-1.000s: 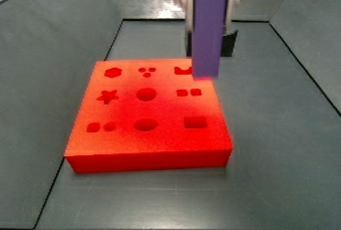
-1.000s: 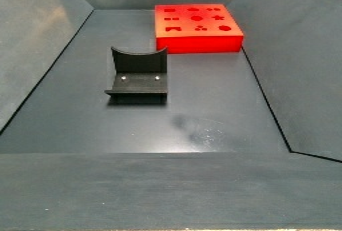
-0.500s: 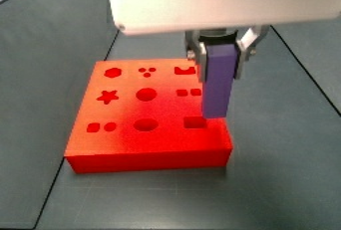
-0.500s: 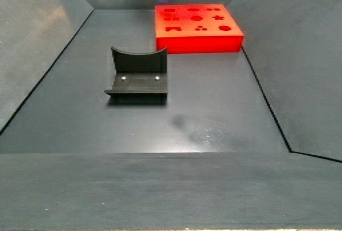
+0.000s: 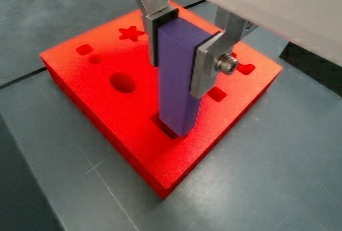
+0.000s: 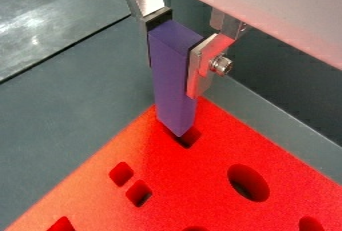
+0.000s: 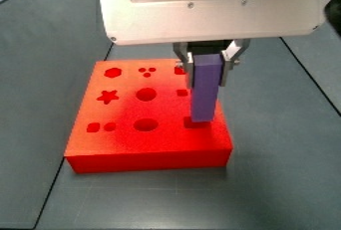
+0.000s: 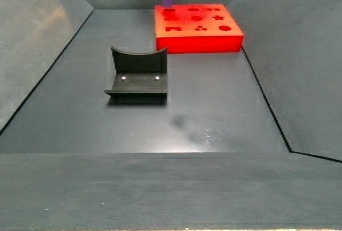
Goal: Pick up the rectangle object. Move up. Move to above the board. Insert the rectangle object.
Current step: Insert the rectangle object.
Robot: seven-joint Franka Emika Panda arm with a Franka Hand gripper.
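Fingers [image 5: 210, 60] of your gripper [image 5: 185, 37] squeeze the purple rectangle object [image 5: 178, 80] from both sides. You hold it standing straight up, and its bottom end is just above a cut-out near a corner of the red board [image 7: 147, 144]. Nearby, the dark fixture [image 8: 136, 74] stands on the floor.

Matt purple rectangle object [image 5: 178, 70] – plastic-looking, smooth orange-red board [image 5: 100, 95], tool [image 5: 187, 37] above it – brushed silver metal fingers [image 5: 211, 60]
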